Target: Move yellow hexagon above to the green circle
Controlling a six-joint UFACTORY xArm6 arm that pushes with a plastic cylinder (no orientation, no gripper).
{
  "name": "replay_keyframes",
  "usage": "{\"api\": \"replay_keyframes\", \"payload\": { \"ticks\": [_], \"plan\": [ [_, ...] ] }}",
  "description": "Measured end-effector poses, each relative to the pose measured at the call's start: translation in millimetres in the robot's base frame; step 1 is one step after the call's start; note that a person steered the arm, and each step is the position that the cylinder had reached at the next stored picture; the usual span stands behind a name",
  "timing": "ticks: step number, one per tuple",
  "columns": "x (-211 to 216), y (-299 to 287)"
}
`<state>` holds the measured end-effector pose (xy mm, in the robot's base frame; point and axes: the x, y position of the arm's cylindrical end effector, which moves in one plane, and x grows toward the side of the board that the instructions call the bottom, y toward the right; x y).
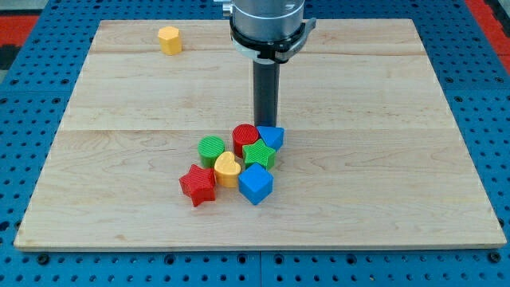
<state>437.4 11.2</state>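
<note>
**Tool down behind the cluster, hexagon far off at top left**

Tool: it is a plain dark rod with no jaws to spread or pinch, hanging straight down from the grey arm housing [268,24] at the view's top; my tip [266,126] sits on the surface just above the red cylinder [245,135] and the blue triangle [272,137], close to both, though contact cannot be told.

The yellow hexagon [169,39] stands alone near the top-left corner of the surface [398,96], close to its top edge and well apart from everything else. Bare wood lies all the way between it and the green circle [212,149], which sits at the left of the cluster, below centre.

Around the green circle: the yellow heart [228,168] touches it at lower right, the red star [198,184] lies just below, the red cylinder is just to its right. A green star [259,155] sits amid the group, a blue cube [255,183] just below the star. Wood above the green circle is bare.

Count: two yellow, two green, two red, two blue blocks, eight in all. Wide bare wood runs along the right and bottom edges.
</note>
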Motion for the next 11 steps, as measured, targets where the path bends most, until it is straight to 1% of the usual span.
{"api": "replay_keyframes", "payload": {
  "ticks": [2,3,4,5,6,7,8,9,10,11],
  "plan": [
    [10,-3],
    [-51,-18],
    [-122,-72],
    [-152,-73],
    [-195,-88],
    [-228,-123],
    [-219,-146],
    [-197,-189],
    [-164,-219],
    [-123,-210]
  ]
}}
